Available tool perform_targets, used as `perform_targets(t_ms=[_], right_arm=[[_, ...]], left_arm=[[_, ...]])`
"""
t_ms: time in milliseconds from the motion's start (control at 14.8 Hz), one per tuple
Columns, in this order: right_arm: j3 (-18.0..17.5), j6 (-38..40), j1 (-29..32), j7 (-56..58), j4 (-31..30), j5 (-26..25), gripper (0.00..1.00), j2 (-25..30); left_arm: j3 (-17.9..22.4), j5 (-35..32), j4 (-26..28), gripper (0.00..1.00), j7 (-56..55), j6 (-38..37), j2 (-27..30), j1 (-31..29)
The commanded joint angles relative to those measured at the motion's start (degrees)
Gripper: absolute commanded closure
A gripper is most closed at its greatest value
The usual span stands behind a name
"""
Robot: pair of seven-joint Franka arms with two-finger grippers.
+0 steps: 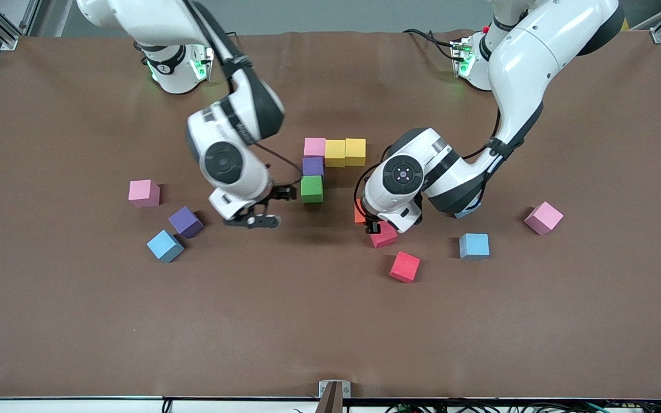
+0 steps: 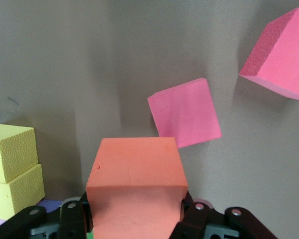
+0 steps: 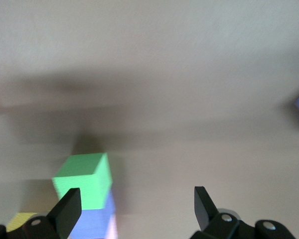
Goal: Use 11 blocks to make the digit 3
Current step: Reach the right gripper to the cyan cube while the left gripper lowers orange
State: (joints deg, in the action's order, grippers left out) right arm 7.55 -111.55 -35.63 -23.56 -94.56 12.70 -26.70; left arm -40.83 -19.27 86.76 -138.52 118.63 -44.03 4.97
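Five blocks placed, the rest loose.
A pink block (image 1: 314, 147) and two yellow blocks (image 1: 345, 152) form a touching bar; a purple block (image 1: 312, 166) and a green block (image 1: 311, 189) run from the pink one toward the camera. An orange block (image 2: 135, 191) sits clamped in the left gripper (image 2: 134, 219). Red, pink, blue and purple cubes lie scattered toward both ends.

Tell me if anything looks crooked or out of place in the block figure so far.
Nothing stands out. The pink block, two yellow blocks, purple block and green block sit square and touching. The loose cubes around them lie at random angles, simply unplaced.
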Motion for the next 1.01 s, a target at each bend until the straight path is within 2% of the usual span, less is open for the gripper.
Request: perform_targets(t_ms=[0, 405, 607, 742, 945], right_arm=[[-0.8, 1.1, 6.5, 12.4, -1.0, 0.1, 0.00, 1.7], [-0.9, 1.3, 18.6, 40.1, -1.5, -8.6, 0.00, 1.7], [-0.9, -0.7, 22.8, 53.1, -2.0, -9.3, 0.00, 1.2], [-0.9, -5.1, 24.8, 62.0, -3.9, -10.6, 0.00, 0.4], [-1.0, -11.0, 26.1, 67.8, -8.3, -10.5, 0.00, 0.2]], left_arm=[[-0.5, 0.8, 1.0, 0.89, -0.3, 0.5, 1.0, -0.5], [-0.4, 0.2, 1.1, 0.89, -0.3, 3.4, -0.4, 0.9], [-0.4, 0.2, 1.2, 0.89, -0.3, 4.8, -1.2, 1.2], [-0.3, 0.1, 3.5, 0.89, 0.5, 7.9, -1.2, 0.3], [-0.1, 0.0, 3.4, 0.89, 1.0, 8.5, -1.2, 0.7]])
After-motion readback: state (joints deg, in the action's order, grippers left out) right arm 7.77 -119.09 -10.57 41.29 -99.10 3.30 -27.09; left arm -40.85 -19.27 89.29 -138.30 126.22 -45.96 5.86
